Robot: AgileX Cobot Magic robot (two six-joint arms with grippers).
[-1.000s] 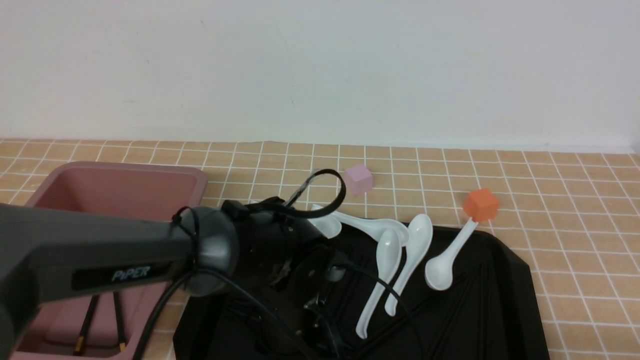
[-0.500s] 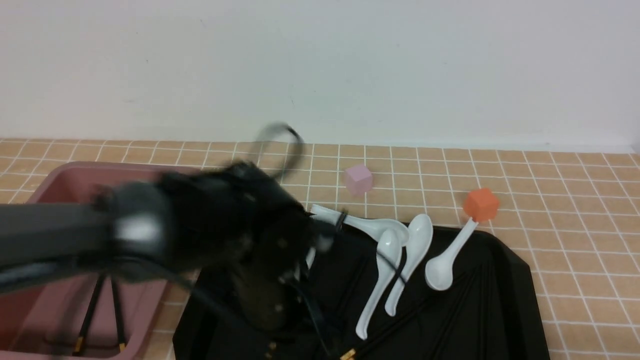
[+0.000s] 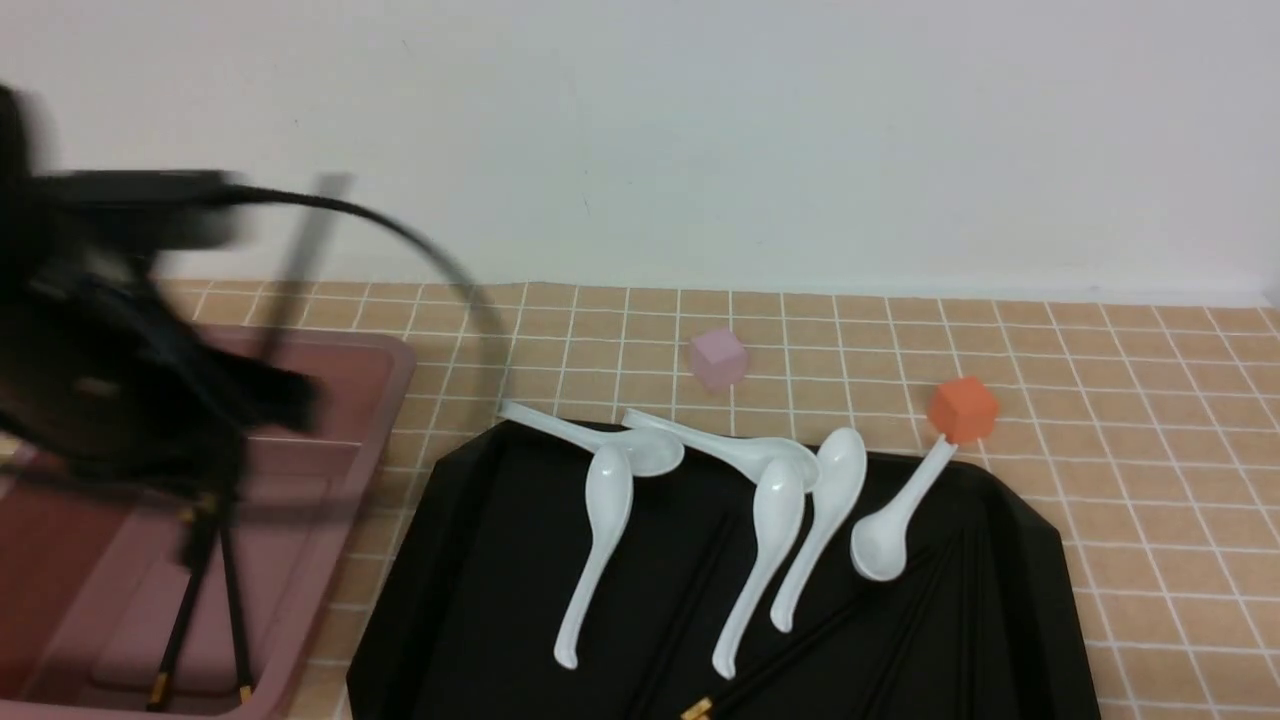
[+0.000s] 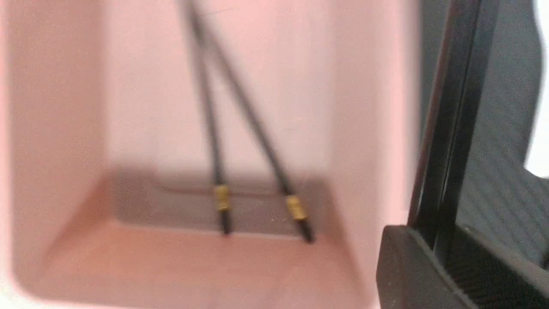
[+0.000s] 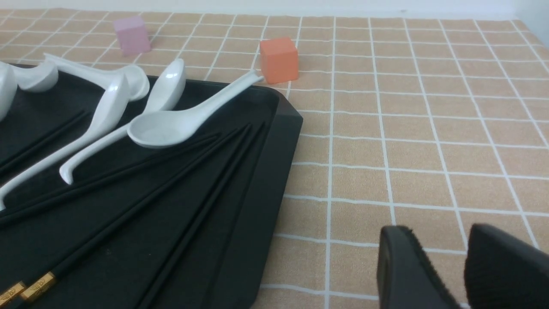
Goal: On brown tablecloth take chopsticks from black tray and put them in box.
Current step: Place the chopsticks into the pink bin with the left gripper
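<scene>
The box [image 3: 385,385] stands at the left on the brown tablecloth [image 3: 1150,450]. Two chopsticks [image 3: 190,610] lie inside it, and they show in the left wrist view [image 4: 214,128]. My left gripper [image 3: 250,395], blurred, is over the box. In the left wrist view it [image 4: 441,240] is shut on black chopsticks [image 4: 450,107] that stick up at a slant [image 3: 305,250]. More chopsticks [image 3: 830,630] lie on the black tray [image 3: 480,560], as the right wrist view shows [image 5: 171,189]. My right gripper [image 5: 441,234] is empty, jaws slightly apart, over cloth beside the tray [image 5: 266,171].
Several white spoons [image 3: 600,540] lie across the tray's far half, one [image 5: 171,124] resting on its rim by an orange cube [image 3: 962,408]. A pink cube [image 3: 717,358] stands behind the tray. A white wall closes the back.
My left arm has swung up off the tray and left to above the box, carrying chopsticks. The spoons it covered are now in view.
</scene>
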